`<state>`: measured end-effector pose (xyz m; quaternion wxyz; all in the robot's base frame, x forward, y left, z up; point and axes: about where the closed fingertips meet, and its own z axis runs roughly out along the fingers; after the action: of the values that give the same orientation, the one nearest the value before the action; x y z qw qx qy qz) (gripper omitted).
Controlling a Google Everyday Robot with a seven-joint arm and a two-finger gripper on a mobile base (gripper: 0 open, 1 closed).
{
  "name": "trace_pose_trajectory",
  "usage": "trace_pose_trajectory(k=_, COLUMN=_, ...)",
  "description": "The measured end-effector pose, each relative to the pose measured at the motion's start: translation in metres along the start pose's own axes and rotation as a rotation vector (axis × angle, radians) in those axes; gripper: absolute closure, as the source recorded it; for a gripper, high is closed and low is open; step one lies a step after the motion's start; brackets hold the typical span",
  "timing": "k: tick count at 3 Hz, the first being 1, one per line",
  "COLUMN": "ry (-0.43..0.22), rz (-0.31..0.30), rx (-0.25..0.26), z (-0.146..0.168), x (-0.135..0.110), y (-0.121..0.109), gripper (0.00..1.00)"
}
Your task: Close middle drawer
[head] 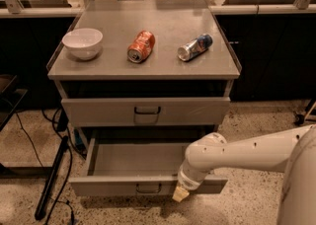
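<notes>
The middle drawer is a wide grey metal drawer with a low front panel and a small centre pull. It stands pulled far out of the cabinet, and its inside shows bare. My gripper is at the end of the white arm that reaches in from the right. It sits against the outside of the drawer's front panel, right of the pull, with its pale tip at the panel's lower edge. The taller-fronted upper drawer above is pushed in.
On the cabinet top are a white bowl, an orange can on its side and a blue-silver can on its side. A black pole and cables lie on the floor at the left. Dark cabinets stand behind.
</notes>
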<state>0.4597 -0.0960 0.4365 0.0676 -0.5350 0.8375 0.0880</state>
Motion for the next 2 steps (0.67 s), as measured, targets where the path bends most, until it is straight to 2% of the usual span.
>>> trace_pose_trajectory(k=1, ry=0.000, rz=0.000, rx=0.000, z=0.0000, x=0.0000, y=0.0000, gripper=0.00)
trace_pose_trajectory(k=2, ry=0.000, rz=0.000, rx=0.000, z=0.0001, x=0.0000, y=0.0001, gripper=0.00)
